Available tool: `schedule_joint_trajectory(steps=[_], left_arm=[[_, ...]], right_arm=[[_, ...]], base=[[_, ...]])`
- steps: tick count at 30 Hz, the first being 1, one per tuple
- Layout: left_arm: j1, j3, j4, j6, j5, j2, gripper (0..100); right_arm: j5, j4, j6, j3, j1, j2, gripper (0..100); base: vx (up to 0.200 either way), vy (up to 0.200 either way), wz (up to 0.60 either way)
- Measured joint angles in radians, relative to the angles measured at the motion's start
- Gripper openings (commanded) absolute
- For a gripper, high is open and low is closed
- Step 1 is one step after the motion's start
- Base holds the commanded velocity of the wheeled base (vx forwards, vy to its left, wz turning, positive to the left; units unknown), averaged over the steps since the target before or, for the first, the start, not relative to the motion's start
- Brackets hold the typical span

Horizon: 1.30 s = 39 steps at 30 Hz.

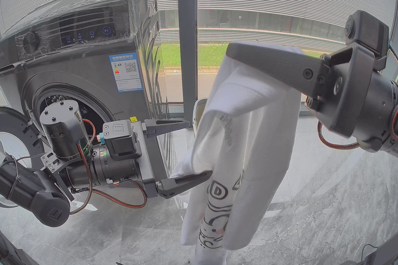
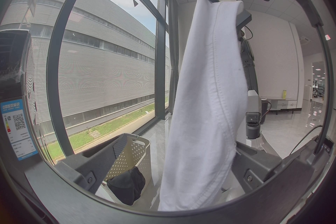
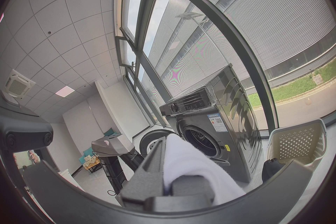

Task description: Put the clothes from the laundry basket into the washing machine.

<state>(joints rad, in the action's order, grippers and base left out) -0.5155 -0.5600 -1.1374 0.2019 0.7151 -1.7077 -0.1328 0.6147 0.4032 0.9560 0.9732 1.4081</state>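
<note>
A white T-shirt [image 1: 244,137] with black print hangs in mid-air to the right of the washing machine [image 1: 87,67]. My right gripper [image 1: 238,54] is shut on its top edge, and the white cloth bunches between the jaws of that gripper [image 3: 175,179] in the right wrist view. My left gripper [image 1: 199,150] stands open beside the shirt's left edge, its lower fingertip [image 1: 205,174] touching the fabric. Between the jaws of the left gripper [image 2: 171,168] hangs the shirt [image 2: 206,112]. The laundry basket [image 2: 134,154] on the floor holds a black garment [image 2: 126,184].
The machine's round door [image 1: 10,141] is swung open to the left, and the drum opening [image 1: 89,110] sits behind my left arm. A window pillar [image 1: 187,30] rises behind the shirt. The basket's rim [image 1: 198,110] peeks out beside it. Grey tiled floor [image 1: 331,203] spreads to the right.
</note>
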Motion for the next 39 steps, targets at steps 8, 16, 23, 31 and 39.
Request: schedule_joint_trajectory(steps=[8, 16, 23, 31, 39], left_arm=[[-0.021, 0.001, -0.015, -0.003, 0.003, 0.001, 0], [-0.030, -0.007, -0.044, -0.010, 0.004, 0.003, 0], [-0.038, -0.010, -0.050, -0.011, 0.000, 0.002, 0], [-0.019, -0.046, -0.039, -0.055, -0.004, 0.053, 0], [-0.019, -0.123, 0.054, -0.087, -0.013, 0.142, 0]], right_arm=[[0.000, 0.000, 0.000, 0.005, 0.000, -0.001, 0], [0.000, 0.000, 0.000, 0.012, -0.001, -0.003, 0], [0.004, 0.001, 0.000, 0.014, -0.013, -0.004, 0], [0.008, 0.001, -0.026, -0.014, -0.156, 0.000, 0], [0.017, 0.001, -0.089, -0.023, -0.280, 0.015, 0]], base=[[0.000, 0.000, 0.00], [0.000, 0.000, 0.00], [0.000, 0.000, 0.00], [0.000, 0.000, 0.00], [0.000, 0.000, 0.00]])
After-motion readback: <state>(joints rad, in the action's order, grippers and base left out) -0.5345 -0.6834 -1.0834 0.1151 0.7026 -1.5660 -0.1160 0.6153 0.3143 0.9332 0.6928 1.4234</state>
